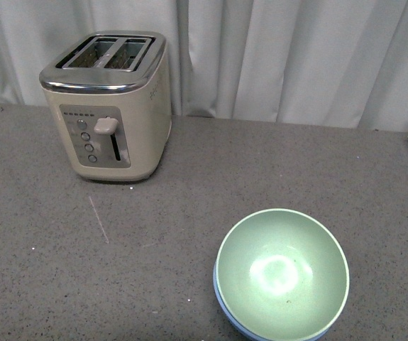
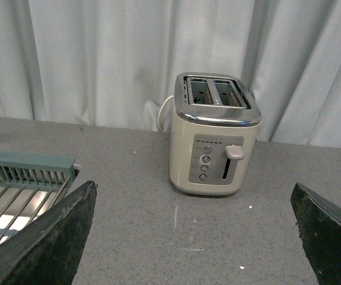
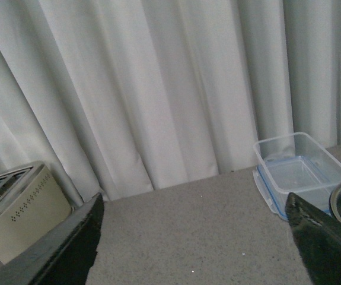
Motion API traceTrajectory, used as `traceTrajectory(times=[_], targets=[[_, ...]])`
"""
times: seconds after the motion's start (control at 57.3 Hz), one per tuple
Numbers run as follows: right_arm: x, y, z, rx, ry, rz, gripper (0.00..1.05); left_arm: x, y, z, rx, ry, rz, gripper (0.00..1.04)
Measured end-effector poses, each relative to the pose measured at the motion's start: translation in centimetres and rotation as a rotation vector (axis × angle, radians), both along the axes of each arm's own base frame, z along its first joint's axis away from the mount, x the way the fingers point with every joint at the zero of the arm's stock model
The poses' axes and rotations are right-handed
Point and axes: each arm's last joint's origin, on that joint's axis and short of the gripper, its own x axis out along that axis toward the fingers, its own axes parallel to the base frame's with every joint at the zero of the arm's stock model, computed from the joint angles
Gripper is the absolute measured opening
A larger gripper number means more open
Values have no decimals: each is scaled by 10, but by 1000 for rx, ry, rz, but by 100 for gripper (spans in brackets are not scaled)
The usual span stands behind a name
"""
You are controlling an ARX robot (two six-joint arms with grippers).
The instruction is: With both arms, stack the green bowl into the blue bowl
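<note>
The green bowl (image 1: pixel 282 273) sits nested inside the blue bowl (image 1: pixel 221 304), of which only a thin rim shows beneath, on the grey speckled bench (image 1: pixel 189 177) to the front right of a cream toaster (image 1: pixel 108 106). The stack looks complete, so what remains appears to be keeping both arms well clear and not nudging the pair. In the wrist views the left gripper (image 2: pixel 194 237) and right gripper (image 3: pixel 194 249) both have jaws spread wide and empty. White curtains (image 1: pixel 274 57) hang just behind the toaster; a wire rack (image 2: pixel 16 190) lies to its left, and a clear plastic container (image 3: pixel 300 169) far to its right.
</note>
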Motion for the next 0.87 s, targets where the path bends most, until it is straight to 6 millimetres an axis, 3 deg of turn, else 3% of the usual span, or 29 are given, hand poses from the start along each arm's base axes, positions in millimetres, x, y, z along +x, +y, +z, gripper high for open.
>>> traceTrajectory(times=[0.873], targets=[[0,0,0,0,-2,0,96,0,0,0,0,0,0,98]])
